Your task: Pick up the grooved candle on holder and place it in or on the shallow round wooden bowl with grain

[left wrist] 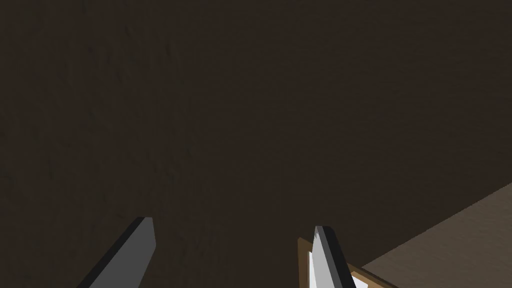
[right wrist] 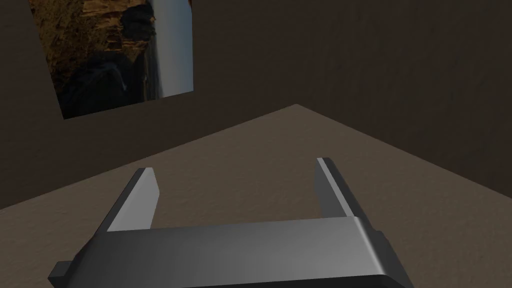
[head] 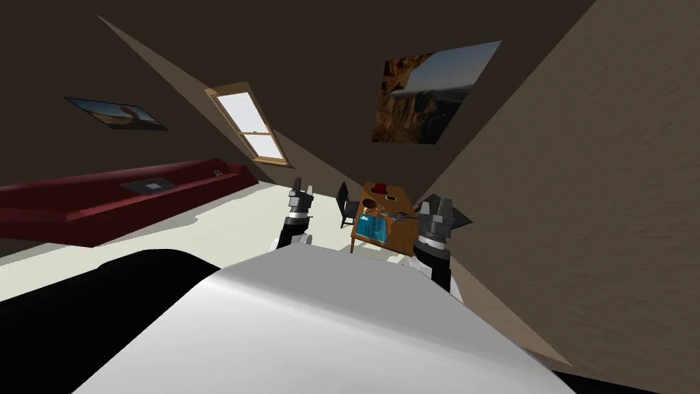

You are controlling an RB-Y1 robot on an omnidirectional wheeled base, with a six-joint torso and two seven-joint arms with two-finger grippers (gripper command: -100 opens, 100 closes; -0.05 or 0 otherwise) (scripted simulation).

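Far ahead stands a small wooden table (head: 400,205). On its top lie a small red object (head: 381,189), which may be the candle, and a dark round brown shape (head: 369,203), which may be the bowl; both are too small to tell apart surely. My left gripper (head: 301,187) is raised in front of me, left of the table, open and empty (left wrist: 232,240). My right gripper (head: 439,207) hangs beside the table's right edge in the head view, open with nothing between its fingers (right wrist: 235,185). Both grippers are well short of the table.
A dark chair (head: 346,204) stands at the table's left side. A blue panel (head: 372,227) shows on the table's front. A long red sofa (head: 137,195) runs along the left wall. A brown wall (head: 581,205) is close on the right. Pale floor (head: 239,219) lies between.
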